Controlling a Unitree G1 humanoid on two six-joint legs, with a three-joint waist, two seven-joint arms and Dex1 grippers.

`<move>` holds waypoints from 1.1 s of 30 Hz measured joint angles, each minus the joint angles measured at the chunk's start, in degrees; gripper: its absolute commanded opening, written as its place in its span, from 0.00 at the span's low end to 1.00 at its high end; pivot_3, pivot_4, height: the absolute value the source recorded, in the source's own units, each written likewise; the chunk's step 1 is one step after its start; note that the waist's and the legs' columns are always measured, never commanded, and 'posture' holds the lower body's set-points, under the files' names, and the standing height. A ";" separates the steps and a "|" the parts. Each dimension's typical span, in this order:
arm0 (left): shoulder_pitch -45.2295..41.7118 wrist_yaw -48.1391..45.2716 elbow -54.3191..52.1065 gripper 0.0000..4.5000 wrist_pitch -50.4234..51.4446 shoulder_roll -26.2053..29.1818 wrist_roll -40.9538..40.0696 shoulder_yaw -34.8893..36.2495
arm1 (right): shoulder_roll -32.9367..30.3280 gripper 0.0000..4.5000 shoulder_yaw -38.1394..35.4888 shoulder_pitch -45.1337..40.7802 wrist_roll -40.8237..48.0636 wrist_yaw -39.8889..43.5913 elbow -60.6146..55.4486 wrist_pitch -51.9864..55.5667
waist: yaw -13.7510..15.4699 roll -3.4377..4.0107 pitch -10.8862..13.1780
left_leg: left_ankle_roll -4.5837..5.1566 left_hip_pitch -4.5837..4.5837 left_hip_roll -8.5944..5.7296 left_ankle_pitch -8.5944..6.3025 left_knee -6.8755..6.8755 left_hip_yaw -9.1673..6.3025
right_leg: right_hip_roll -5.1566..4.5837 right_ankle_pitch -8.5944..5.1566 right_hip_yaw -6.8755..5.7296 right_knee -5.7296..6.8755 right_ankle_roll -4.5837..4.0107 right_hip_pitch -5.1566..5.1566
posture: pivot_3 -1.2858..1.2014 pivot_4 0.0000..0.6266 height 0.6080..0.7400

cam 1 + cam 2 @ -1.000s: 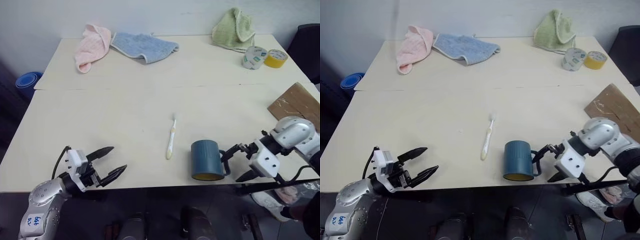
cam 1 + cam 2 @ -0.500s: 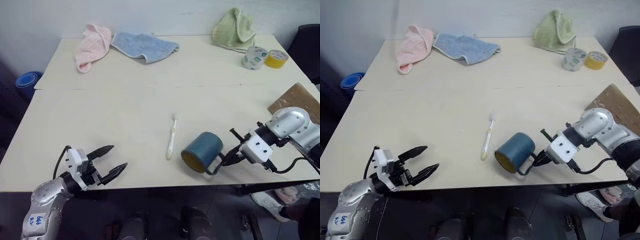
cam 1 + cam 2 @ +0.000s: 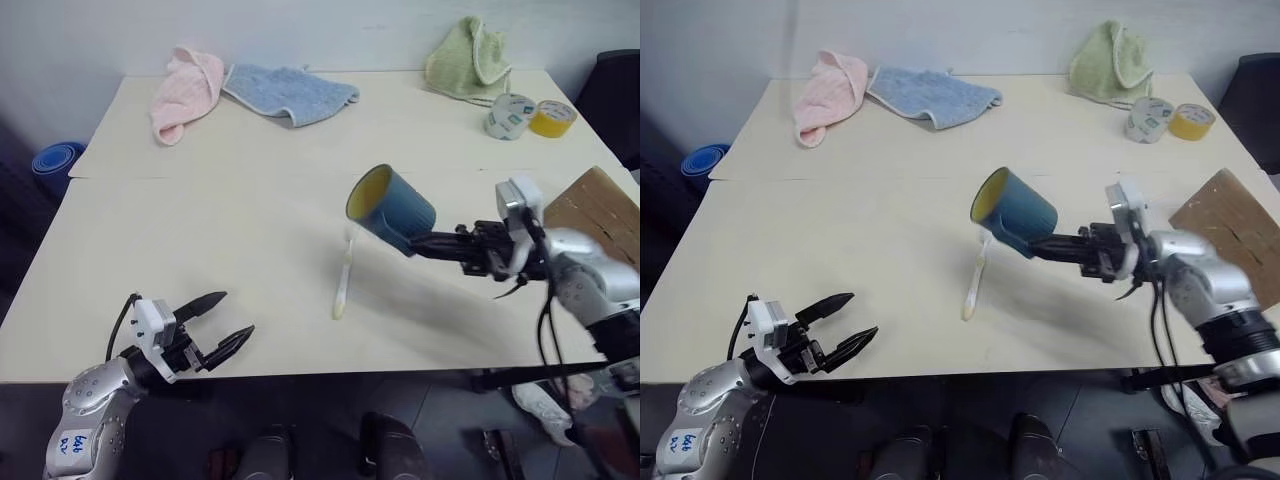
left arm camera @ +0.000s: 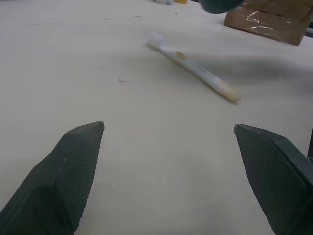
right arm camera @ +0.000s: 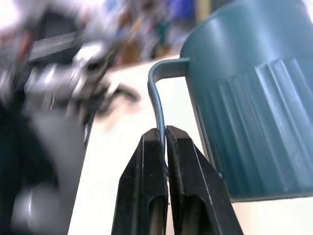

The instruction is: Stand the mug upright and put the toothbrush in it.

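At the near table (image 3: 200, 220) edge, left gripper (image 3: 222, 329) hovers with fingers spread, grasping nothing. Beyond it, toothbrush (image 3: 343, 278) lies flat mid-table. Right gripper (image 5: 163, 143) is clenched on the loop handle of the mug (image 3: 391, 209), held tilted above the table over the toothbrush's head end, yellow mouth facing left.

The right claw (image 3: 425, 243) holds the mug (image 3: 391, 209) by its handle, lifted above the tabletop (image 3: 200, 230) and tilted, its yellow mouth facing up and to the left. The toothbrush (image 3: 342, 281) lies flat on the tabletop just below the mug. The left claw (image 3: 228, 320) hovers at the near edge, its fingers spread apart. Pink (image 3: 186, 92), blue (image 3: 289, 92) and green (image 3: 466, 58) cloths and two tape rolls (image 3: 527, 114) sit along the far side.
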 measured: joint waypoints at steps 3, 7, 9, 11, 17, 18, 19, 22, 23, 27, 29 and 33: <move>-1.39 0.02 0.01 1.00 0.09 0.03 0.00 -0.04 | 5.77 0.01 -4.63 1.10 0.60 -5.93 1.71 6.56 | 0.20 0.00 0.00 | 0.00 0.00 -0.02 0.00 0.00 0.04 | 0.00 0.01 -0.01 0.01 0.01 -0.01 | 0.52 0.24 1.00; -2.10 -0.25 0.13 1.00 0.09 0.32 0.00 -0.03 | 10.23 0.01 -10.23 1.66 -0.24 -10.78 4.44 11.36 | 0.36 0.01 0.00 | 0.00 0.00 -0.02 0.00 -0.01 0.06 | 0.01 0.01 -0.02 0.04 0.02 -0.03 | 0.52 0.24 1.00; -2.89 -0.50 0.21 1.00 0.25 0.76 0.00 -0.04 | 10.97 0.01 -12.31 3.10 -3.31 -11.04 5.63 11.67 | 0.76 0.00 0.00 | 0.00 0.00 -0.02 0.00 -0.02 0.05 | 0.03 0.01 -0.03 0.06 0.02 -0.03 | 0.52 0.24 1.00; -3.73 -0.53 0.23 1.00 0.35 1.55 0.00 0.05 | 11.45 0.01 -14.02 4.48 -5.34 -9.54 6.13 11.44 | 0.93 0.00 -0.01 | 0.01 0.02 -0.03 0.00 -0.02 0.11 | 0.03 0.01 0.00 0.05 0.02 -0.01 | 0.52 0.24 1.00; -4.61 -0.66 0.29 1.00 0.85 2.14 -0.19 0.14 | 11.61 0.01 -16.89 8.60 -12.58 -5.82 6.68 10.22 | 0.90 -0.18 -0.12 | 0.01 0.07 -0.02 0.00 -0.01 0.17 | 0.05 0.01 0.05 0.06 0.02 0.00 | 0.52 0.24 1.00; -4.65 -0.67 0.30 1.00 0.87 2.19 -0.20 0.19 | 11.72 0.01 -16.90 8.65 -13.03 -5.66 6.78 10.15 | 0.89 -0.18 -0.12 | 0.01 0.06 -0.02 0.00 -0.01 0.18 | 0.05 0.01 0.05 0.06 0.02 0.00 | 0.52 0.24 1.00; -4.84 -0.75 0.31 1.00 0.92 2.20 -0.24 0.20 | 11.80 0.01 -16.98 8.65 -14.07 -5.32 6.82 9.73 | 0.88 -0.18 -0.12 | 0.01 0.08 -0.02 0.01 -0.01 0.19 | 0.05 0.01 0.07 0.06 0.02 0.01 | 0.52 0.24 1.00; -5.89 -1.10 0.45 1.00 1.29 2.52 -0.36 0.21 | 12.51 0.01 -18.10 8.66 -17.86 -4.32 6.94 7.08 | 0.93 -0.21 -0.14 | 0.00 0.09 -0.02 0.01 -0.01 0.18 | 0.05 0.01 0.06 0.06 0.02 0.01 | 0.52 0.24 1.00; -6.14 -1.13 0.53 1.00 1.33 2.57 -0.37 0.22 | 12.93 0.01 -18.54 8.65 -18.45 -4.30 7.04 6.47 | 0.94 -0.22 -0.14 | 0.01 0.09 -0.02 0.01 -0.01 0.18 | 0.05 0.01 0.07 0.06 0.03 0.02 | 0.52 0.24 1.00; -6.40 -1.21 0.85 1.00 1.61 2.64 -0.40 0.23 | 13.75 0.15 -19.99 8.43 -19.39 -3.95 7.62 6.63 | 0.96 -0.22 -0.14 | 0.01 0.09 -0.03 0.01 -0.01 0.17 | 0.05 0.01 0.07 0.06 0.03 0.02 | 0.52 0.24 1.00; -6.36 -1.25 0.97 1.00 2.12 2.69 -0.40 0.23 | 12.92 0.28 -20.57 9.41 -20.91 -2.18 7.04 8.22 | 0.95 -0.22 -0.14 | 0.00 0.07 -0.02 0.01 -0.01 0.17 | 0.05 0.01 0.07 0.06 0.03 0.00 | 0.52 0.24 1.00; -5.27 -1.12 0.78 1.00 2.53 3.75 -0.40 0.58 | 11.06 0.53 -20.59 13.01 -24.22 0.53 4.28 5.69 | 0.96 -0.22 -0.14 | 0.00 0.07 -0.02 0.00 -0.08 0.14 | 0.05 0.01 0.03 0.04 0.03 -0.01 | 0.52 0.24 1.00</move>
